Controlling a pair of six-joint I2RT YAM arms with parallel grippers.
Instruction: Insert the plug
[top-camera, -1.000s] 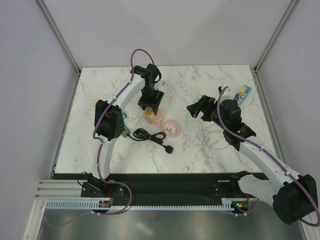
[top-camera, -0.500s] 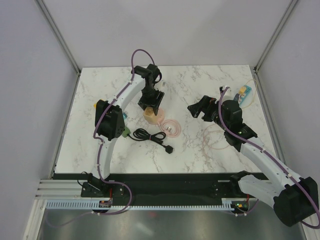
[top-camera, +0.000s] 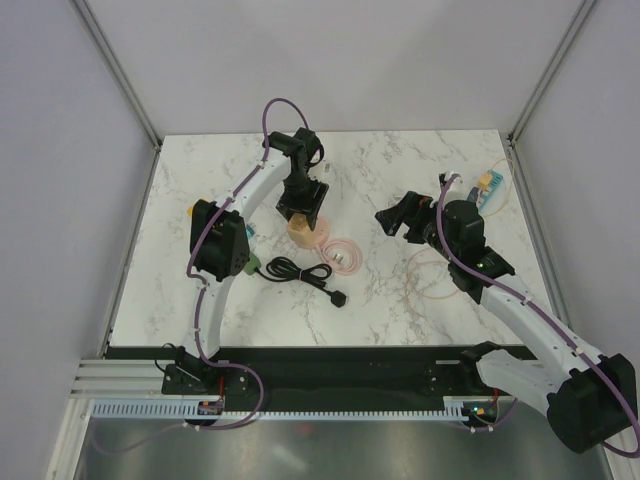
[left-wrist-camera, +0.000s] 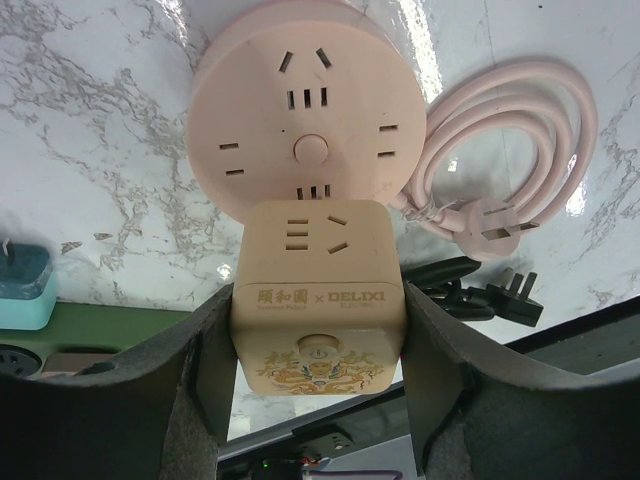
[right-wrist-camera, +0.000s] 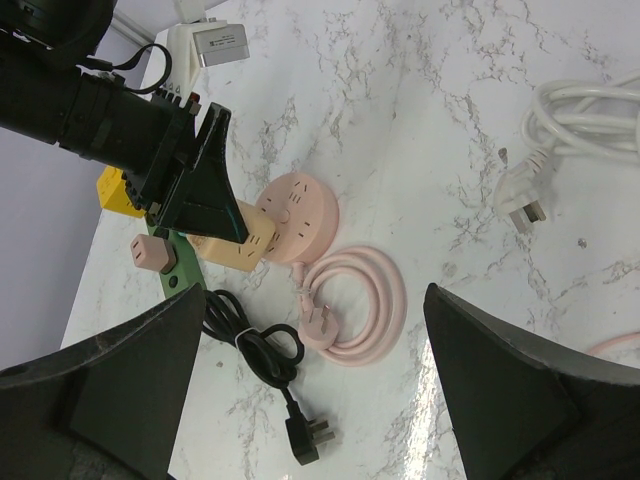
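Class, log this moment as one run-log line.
left pincer: shut on cube | cube: over round socket | right pincer: open, empty | black plug: on table

the table (top-camera: 385, 312) is finished in white marble, veined grey. the round socket (left-wrist-camera: 305, 110) is coloured pink, the cube adapter (left-wrist-camera: 320, 300) tan with gold ornament, the cord (right-wrist-camera: 262, 350) black.

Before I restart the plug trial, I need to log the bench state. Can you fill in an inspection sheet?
Surface: white marble table.
Job's things: beige cube adapter beside the round pink socket.
Clutter: green strip, yellow block, white charger.
Grippers: left gripper shut on the cube adapter; right gripper open, empty.
Cables: pink cord coiled; black cord and white cord bundled.
Surroundings: grey walls; nothing else seen.
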